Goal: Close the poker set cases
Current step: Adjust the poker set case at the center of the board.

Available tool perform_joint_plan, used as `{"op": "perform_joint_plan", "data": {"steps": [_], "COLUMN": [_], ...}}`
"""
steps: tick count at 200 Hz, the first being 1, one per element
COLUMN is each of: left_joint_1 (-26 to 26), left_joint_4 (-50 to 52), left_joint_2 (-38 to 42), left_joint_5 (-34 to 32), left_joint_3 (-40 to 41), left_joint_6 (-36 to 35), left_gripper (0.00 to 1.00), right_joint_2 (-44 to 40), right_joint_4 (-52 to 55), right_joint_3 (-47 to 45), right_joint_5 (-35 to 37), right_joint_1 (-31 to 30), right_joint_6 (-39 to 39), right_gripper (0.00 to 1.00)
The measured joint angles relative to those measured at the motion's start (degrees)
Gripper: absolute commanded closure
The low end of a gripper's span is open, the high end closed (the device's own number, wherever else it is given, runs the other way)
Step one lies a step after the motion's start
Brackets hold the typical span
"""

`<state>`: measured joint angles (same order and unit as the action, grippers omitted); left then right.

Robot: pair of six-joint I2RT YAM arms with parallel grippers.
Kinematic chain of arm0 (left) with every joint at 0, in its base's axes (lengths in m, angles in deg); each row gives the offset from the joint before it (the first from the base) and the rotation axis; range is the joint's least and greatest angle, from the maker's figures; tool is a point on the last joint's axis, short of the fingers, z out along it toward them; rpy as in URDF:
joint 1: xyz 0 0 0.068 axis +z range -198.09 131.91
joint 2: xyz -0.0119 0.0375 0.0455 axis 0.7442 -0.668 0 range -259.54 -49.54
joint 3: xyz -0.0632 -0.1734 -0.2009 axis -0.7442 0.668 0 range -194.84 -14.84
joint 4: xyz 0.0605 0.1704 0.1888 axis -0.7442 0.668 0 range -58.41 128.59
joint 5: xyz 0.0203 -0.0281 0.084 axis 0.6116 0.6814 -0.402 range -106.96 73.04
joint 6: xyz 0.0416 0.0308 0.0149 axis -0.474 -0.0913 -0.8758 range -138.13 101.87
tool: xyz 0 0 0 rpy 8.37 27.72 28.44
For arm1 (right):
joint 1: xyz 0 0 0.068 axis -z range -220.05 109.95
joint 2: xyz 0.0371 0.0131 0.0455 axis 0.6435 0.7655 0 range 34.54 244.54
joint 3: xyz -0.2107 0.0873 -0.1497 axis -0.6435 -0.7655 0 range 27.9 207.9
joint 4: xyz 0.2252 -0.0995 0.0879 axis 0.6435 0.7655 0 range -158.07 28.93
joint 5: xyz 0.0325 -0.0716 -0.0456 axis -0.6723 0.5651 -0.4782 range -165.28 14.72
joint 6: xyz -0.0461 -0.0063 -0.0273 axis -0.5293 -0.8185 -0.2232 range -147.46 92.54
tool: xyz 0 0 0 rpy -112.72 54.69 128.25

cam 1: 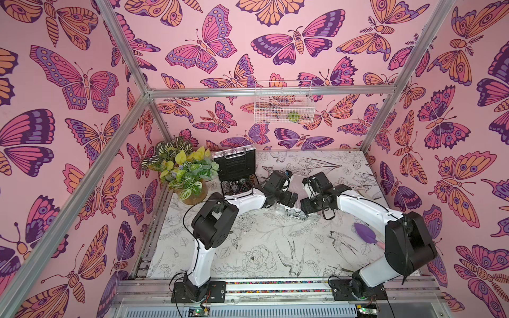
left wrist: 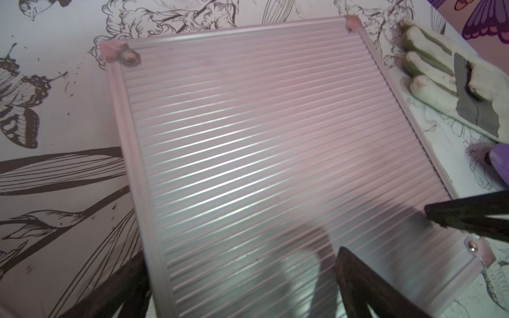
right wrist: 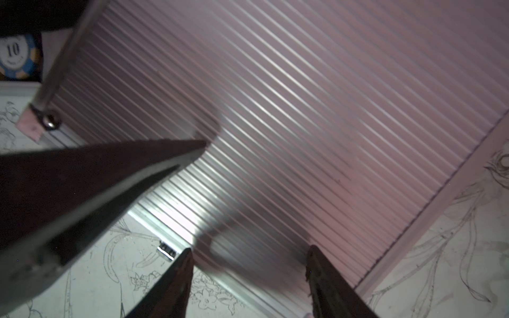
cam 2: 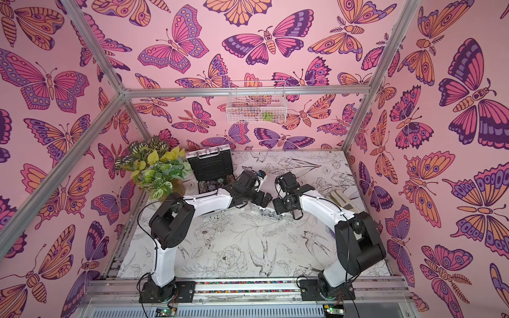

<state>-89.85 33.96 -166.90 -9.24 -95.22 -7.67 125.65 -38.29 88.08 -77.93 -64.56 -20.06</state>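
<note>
Though half-hidden overhead, closed case [left wrist: 275,137] plain wrist-side.

Pretty clearly a robot lab test cell, not somebody's home. It's a booth built from silver aluminium extrusion framing [cam 1: 272,90] with pink butterfly-print wall panels [cam 1: 68,82] slotted in. The white-and-black left robot arm [cam 1: 203,247] and its twin, the right robot arm [cam 1: 371,269], are bolted to a grey metal rail [cam 1: 275,287] along a white bird-and-flower-print tabletop [cam 1: 261,247]. There's a small bare circuit board with a green light [cam 1: 197,312] below.
</note>
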Motion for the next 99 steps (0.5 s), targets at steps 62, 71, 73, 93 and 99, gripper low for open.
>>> {"op": "perform_joint_plan", "data": {"steps": [62,71,73,93,99], "left_joint_1": [1.05,1.25,1.27,1.60,1.68], "left_joint_4": [-3.08,-3.74,-3.91,-4.98,-5.25], "left_joint_2": [-1.66,-1.81,-1.81,-1.95,-2.01], "left_joint_5": [1.68,1.95,2.01,2.82,2.99], "left_joint_3": [0.02,0.20,0.28,0.83,0.90], "left_joint_6": [2.71,3.06,3.17,4.00,4.22], "left_gripper": [0.01,0.01,0.01,0.02,0.02], "right_joint_2": [2.89,2.89,2.89,3.08,3.23], "right_joint_4": [-2.97,-2.91,-2.89,-2.16,-1.88], "right_joint_3": [2.29,2.32,2.32,2.86,3.13], "right_joint_5": [-2.14,-2.12,-2.12,-1.88,-1.75], "right_joint_1": [0.90,0.90,0.87,0.87,0.87], "right_joint_6": [-1.14,-1.53,-1.64,-2.10,-2.19], "right_gripper": [0.34,0.34,0.34,0.34,0.34]}}
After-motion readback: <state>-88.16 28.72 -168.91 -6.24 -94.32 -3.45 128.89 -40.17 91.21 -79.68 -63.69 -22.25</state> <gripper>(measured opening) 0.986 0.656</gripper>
